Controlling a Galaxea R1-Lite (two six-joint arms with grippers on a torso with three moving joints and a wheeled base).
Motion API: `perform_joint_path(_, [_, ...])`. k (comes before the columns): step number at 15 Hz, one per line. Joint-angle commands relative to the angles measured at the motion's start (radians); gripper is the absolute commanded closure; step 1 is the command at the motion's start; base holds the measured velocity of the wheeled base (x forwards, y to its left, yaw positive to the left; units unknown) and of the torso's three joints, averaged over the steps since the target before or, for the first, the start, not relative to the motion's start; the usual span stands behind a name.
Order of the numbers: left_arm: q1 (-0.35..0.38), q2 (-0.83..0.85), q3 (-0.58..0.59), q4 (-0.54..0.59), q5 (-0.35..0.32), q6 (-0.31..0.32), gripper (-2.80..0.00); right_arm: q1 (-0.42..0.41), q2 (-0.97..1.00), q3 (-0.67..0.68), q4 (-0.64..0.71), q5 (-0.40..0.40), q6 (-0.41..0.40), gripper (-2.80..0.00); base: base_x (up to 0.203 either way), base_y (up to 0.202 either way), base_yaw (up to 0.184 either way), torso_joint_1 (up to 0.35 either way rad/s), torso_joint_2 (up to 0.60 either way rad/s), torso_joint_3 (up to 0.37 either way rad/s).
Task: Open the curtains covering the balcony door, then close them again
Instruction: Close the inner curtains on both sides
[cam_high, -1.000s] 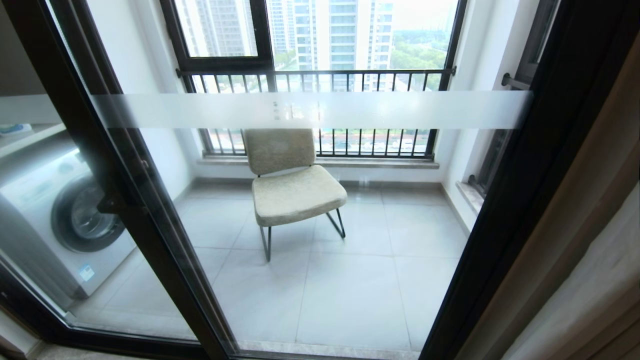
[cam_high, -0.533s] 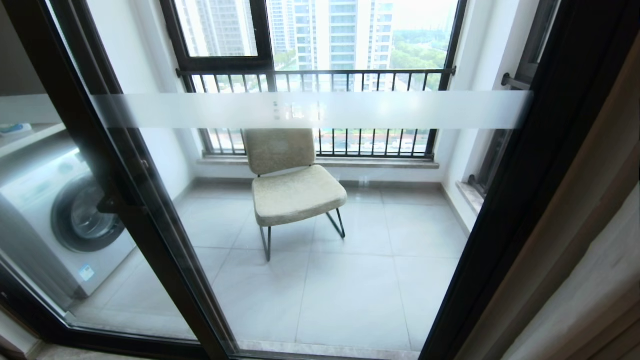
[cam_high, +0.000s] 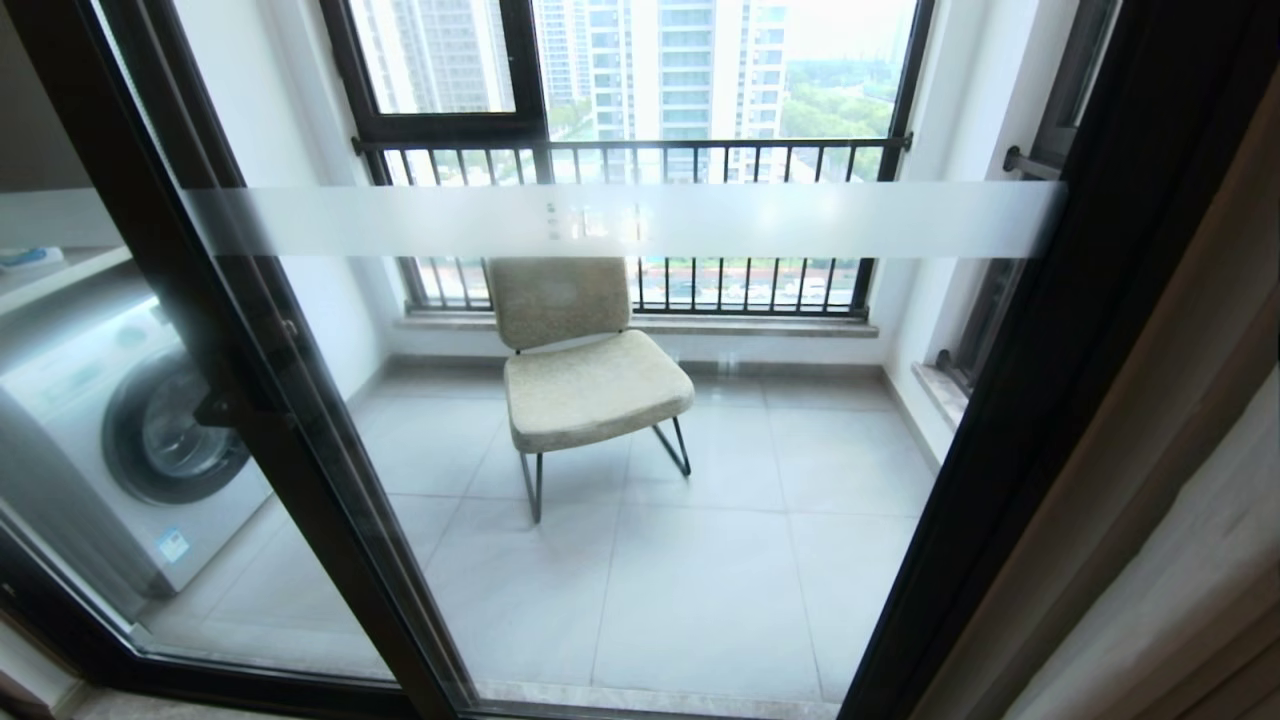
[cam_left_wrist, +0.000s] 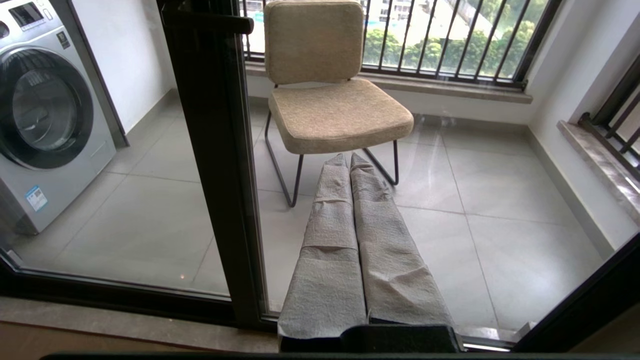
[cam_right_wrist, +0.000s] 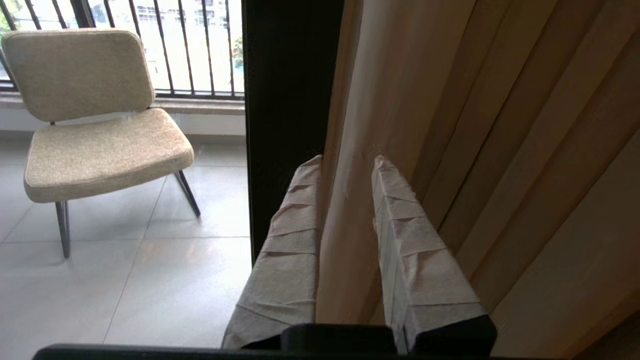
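Note:
The balcony door (cam_high: 290, 420) stands uncovered, a black-framed glass panel with a frosted band (cam_high: 620, 220). The curtains (cam_high: 1180, 400) are gathered at its right edge, beige folds with a paler layer (cam_high: 1190, 600) beside them. In the right wrist view my right gripper (cam_right_wrist: 346, 162) is open. The leading beige fold of the curtains (cam_right_wrist: 345, 240) lies between its two wrapped fingers (cam_right_wrist: 420, 250), next to the black door frame (cam_right_wrist: 290, 100). My left gripper (cam_left_wrist: 348, 157) is shut on nothing and points at the door glass low down. Neither arm appears in the head view.
Behind the glass a beige chair (cam_high: 590, 370) stands on the tiled balcony floor. A washing machine (cam_high: 130, 440) is at the left, and a black-railed window (cam_high: 640, 160) at the back. The door's black handle (cam_high: 215, 408) is on the left frame.

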Motion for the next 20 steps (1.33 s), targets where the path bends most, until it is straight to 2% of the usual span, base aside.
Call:
perform_joint_path(1, [0.000,0.000,0.000,0.000,0.000,-0.001,0.00,-0.008,0.060,-0.019,-0.030,0.002,0.005,-2.80,0.000,0.000,0.000,0.000,0.00,0.000])
perform_joint_path(7, [0.000,0.000,0.000,0.000,0.000,-0.001,0.00,-0.014,0.214,-0.092,-0.170,0.033,0.010,-2.80,0.000,0.000,0.000,0.000,0.00,0.000])
perform_joint_path(20, [0.000,0.000,0.000,0.000,0.000,-0.001,0.00,-0.014,0.524,-0.356,-0.345,0.032,0.040,-2.80,0.000,0.000,0.000,0.000,0.00,0.000])
